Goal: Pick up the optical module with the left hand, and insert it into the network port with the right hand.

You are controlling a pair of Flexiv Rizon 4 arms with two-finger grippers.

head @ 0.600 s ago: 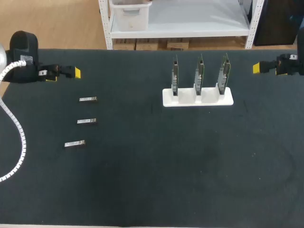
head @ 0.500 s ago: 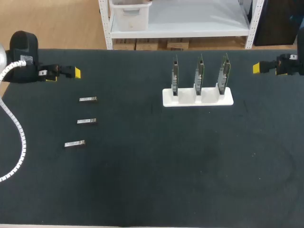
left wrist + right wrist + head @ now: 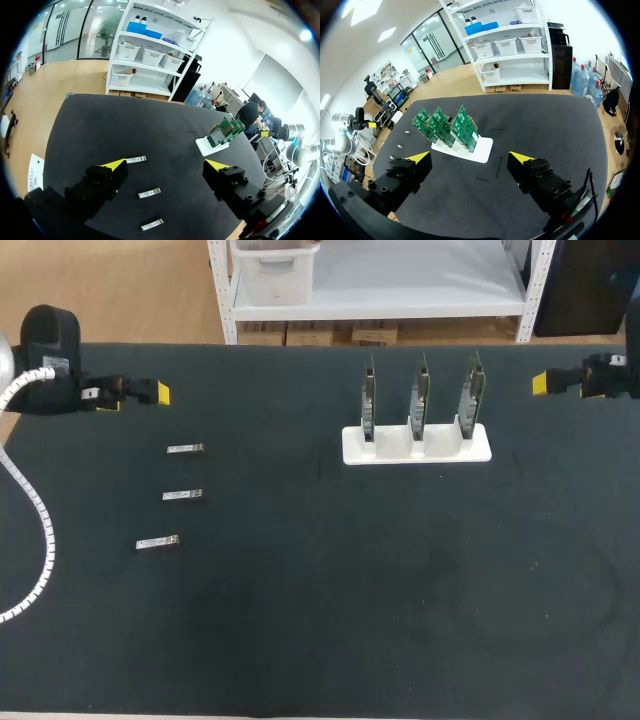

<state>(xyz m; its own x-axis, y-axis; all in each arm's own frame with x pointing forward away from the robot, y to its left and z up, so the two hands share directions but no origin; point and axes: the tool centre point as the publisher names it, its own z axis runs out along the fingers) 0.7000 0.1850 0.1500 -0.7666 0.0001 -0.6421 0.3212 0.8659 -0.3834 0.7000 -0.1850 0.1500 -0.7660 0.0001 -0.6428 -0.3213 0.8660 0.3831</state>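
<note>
Lying flat, three modules (image 3: pixel 149 193) sit just ahead of the left gripper (image 3: pixel 165 165), its fingers (image 3: pixel 114 166) spread wide; the right gripper (image 3: pixel 471 158) gapes too.

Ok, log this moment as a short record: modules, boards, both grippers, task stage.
optical modules: three, lying flat in a loose column on the table's left part
white stand: holds three circuit boards upright, side by side
left gripper: open, empty, at the table's far left, above the modules
right gripper: open, empty, at the table's far right, off to the side of the stand
table: black surface
task stage: no module picked up yet
</note>
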